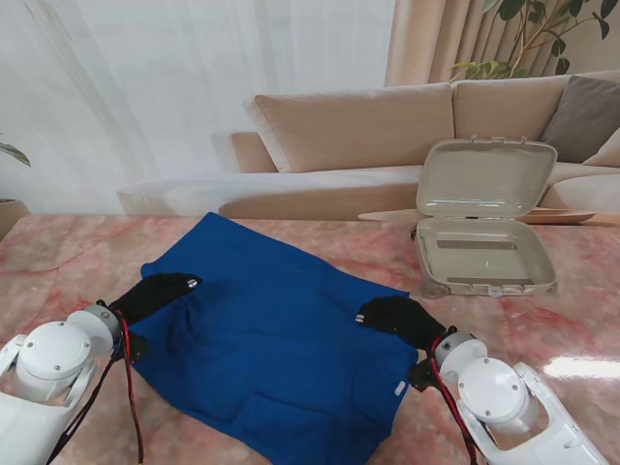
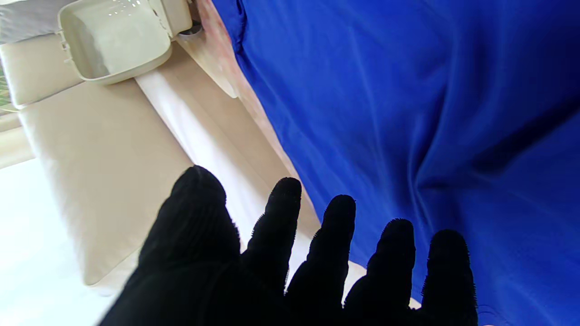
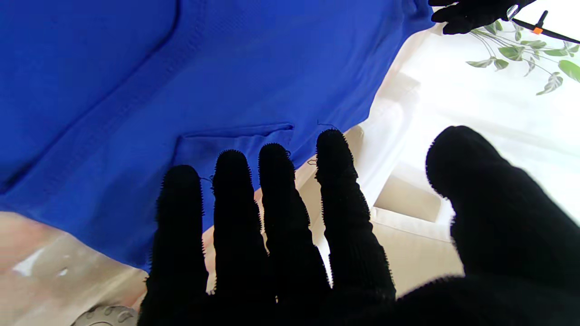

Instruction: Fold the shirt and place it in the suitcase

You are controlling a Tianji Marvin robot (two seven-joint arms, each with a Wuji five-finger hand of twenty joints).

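The blue shirt [image 1: 276, 339] lies spread across the marble table [image 1: 58, 257], roughly flat with a few soft creases and no clear fold in it that I can make out; by that showing the folding has hardly begun, if at all. The suitcase [image 1: 484, 254] stands close by the shirt at the back right, its lid [image 1: 486, 178] raised and its tray bare — ready to receive, but nothing packed.

The left hand [image 1: 155, 294] hovers at the shirt's left edge, near the far-left corner; the wrist view shows its fingers [image 2: 335, 244] straight and spread, holding nothing. The right hand [image 1: 395, 317] hovers at the right edge of the cloth; its fingers [image 3: 231, 199] are likewise straight, the four side by side and the thumb held wide, with no fabric pinched between them.

My reading is that both hands are placed to take an edge each for a first fold — they hover above the cloth without touching it; all the folds, the lift and the carry over to the suitcase are left to do.
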